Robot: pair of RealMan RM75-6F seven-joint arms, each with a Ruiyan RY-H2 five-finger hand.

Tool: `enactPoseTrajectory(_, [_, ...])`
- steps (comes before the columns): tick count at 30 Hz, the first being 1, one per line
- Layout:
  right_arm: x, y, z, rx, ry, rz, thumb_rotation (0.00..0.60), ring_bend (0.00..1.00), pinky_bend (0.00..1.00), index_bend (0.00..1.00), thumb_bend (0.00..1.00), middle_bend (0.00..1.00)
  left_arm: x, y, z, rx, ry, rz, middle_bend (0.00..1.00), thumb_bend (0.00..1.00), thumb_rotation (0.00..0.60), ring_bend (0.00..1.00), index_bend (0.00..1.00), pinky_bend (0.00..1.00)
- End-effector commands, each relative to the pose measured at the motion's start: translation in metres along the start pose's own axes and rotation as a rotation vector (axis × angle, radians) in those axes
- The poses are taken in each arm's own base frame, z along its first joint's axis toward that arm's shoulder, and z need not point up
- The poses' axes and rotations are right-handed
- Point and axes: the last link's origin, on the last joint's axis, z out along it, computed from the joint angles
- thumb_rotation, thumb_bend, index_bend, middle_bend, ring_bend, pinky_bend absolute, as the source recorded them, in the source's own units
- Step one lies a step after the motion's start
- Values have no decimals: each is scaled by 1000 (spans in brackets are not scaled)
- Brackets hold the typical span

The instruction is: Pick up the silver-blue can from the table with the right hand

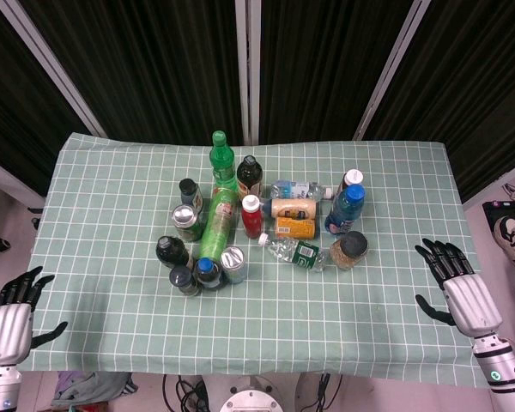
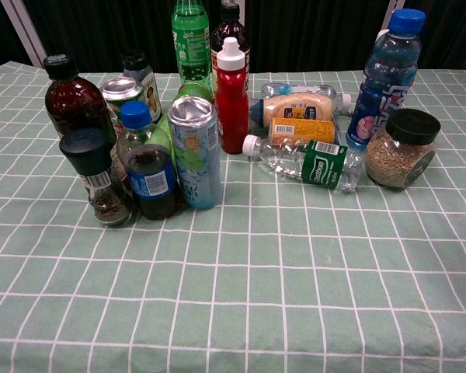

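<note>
The silver-blue can (image 1: 233,263) stands upright at the near edge of the bottle cluster; in the chest view the silver-blue can (image 2: 194,152) rises just right of a small blue-capped bottle (image 2: 146,161). My right hand (image 1: 457,287) hovers open at the table's right edge, fingers spread, far to the right of the can and holding nothing. My left hand (image 1: 10,316) is open off the table's near left corner. Neither hand shows in the chest view.
Around the can stand a pepper grinder (image 2: 99,176), a dark bottle (image 2: 76,99), a green can (image 2: 123,90), a red bottle (image 2: 231,95) and a green soda bottle (image 2: 189,39). A lying water bottle (image 2: 307,161), a seed jar (image 2: 401,148) and a blue drink bottle (image 2: 385,78) sit to the right.
</note>
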Motion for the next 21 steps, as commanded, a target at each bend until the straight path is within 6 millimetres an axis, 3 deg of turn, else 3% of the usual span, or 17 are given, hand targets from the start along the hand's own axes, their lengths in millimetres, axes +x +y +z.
enactPoseTrajectory(1, [-2,1,-1,-9,-3,10,600,0,31,0,239,9,-1,0,1,0,-4,-2,109,0,600,113,219,160])
enactPoseTrajectory(9, [-2,-1,-4,22,12,34,600,0,30,0,239,19,0,2,1,-8,2,-3,109,0,600,113,220,160])
enactPoseTrajectory(13, [1,-16,7,111,15,78,600,0,32,0,238,39,2,3,0,-13,10,-5,109,0,600,113,219,160])
enactPoseTrajectory(18, [-5,-60,47,313,-87,120,600,0,46,0,194,57,1,3,-3,-15,11,-14,109,0,600,112,219,160])
enactPoseTrajectory(21, [-12,-96,83,407,-144,129,600,0,65,0,76,70,1,1,-6,-10,14,-19,109,0,600,113,220,160])
